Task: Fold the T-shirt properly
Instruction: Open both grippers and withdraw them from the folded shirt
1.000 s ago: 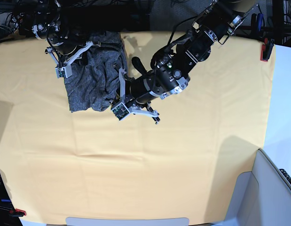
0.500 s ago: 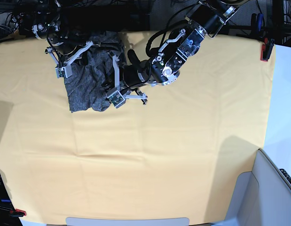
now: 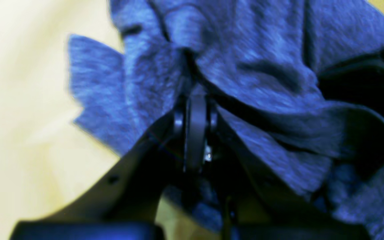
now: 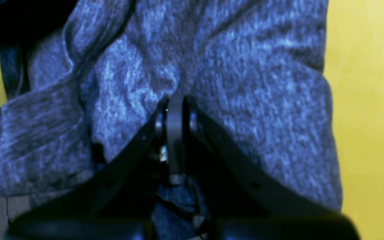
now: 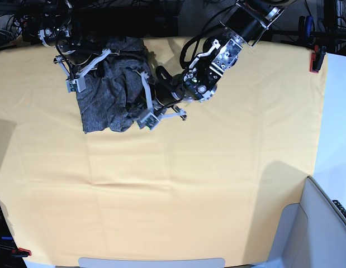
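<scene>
Jaws closed, the left gripper (image 3: 195,100) reaches the bunched T-shirt (image 5: 97,109) lower than a second ago, fold unfinished, beside the closed right gripper (image 4: 177,100).

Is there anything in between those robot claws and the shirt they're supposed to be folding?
Nothing visible does. The left gripper and the right gripper both appear shut, their tips right at the T-shirt, with no other object between. Whether either pinches fabric, I can't tell.

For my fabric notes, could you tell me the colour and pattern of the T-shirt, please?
Heathered dark blue-grey, with no print visible; the T-shirt shows best in the right wrist view.
</scene>
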You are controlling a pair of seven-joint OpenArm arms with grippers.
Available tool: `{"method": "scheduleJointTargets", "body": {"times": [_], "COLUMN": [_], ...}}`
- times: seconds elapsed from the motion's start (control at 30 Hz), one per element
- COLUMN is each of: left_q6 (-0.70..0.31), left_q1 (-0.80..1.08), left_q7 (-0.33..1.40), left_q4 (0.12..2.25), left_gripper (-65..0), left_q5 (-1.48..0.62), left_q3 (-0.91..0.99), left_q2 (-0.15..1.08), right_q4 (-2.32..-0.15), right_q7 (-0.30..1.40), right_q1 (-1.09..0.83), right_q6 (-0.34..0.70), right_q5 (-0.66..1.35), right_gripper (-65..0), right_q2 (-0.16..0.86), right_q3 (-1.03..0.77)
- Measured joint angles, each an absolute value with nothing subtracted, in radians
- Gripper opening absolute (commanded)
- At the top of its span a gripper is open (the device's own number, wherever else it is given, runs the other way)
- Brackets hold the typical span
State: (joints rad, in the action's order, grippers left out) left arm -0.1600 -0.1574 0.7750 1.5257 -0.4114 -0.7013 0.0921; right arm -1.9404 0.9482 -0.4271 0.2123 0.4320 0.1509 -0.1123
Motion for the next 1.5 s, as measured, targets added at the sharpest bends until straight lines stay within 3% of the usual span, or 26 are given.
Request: {"method": "scheduleJointTargets", "body": {"times": [0.37,0.83,1.5], "left_q6": [-0.141,-0.149,-0.149], "left_q1": [-0.151,-0.059,-0.015], "left_q7": [0.864,0.866,0.863], "left_q4": [1.690,1.847,1.875], "left_gripper": [-64.7,-64.7,-64.7], "left_q5": [-0.397,-0.405,-0.404], "left_q3": [-0.445,-0.437,-0.436], "left_q2": [0.105,0.183,0.188], "right_q4": [-1.940,-1.939,-2.019], "right_q7": [0.948,0.957,1.066], "right_q1": [-0.427,-0.421,-0.332], "right_q6": [0.212,0.212,0.209], "right_q5": [0.432,0.439,0.421], "right_gripper": [-65.0,-65.0,-65.0], "right_q2": [0.152,0.154,0.147], "right_q3": [-0.112,-0.112,-0.108]}}
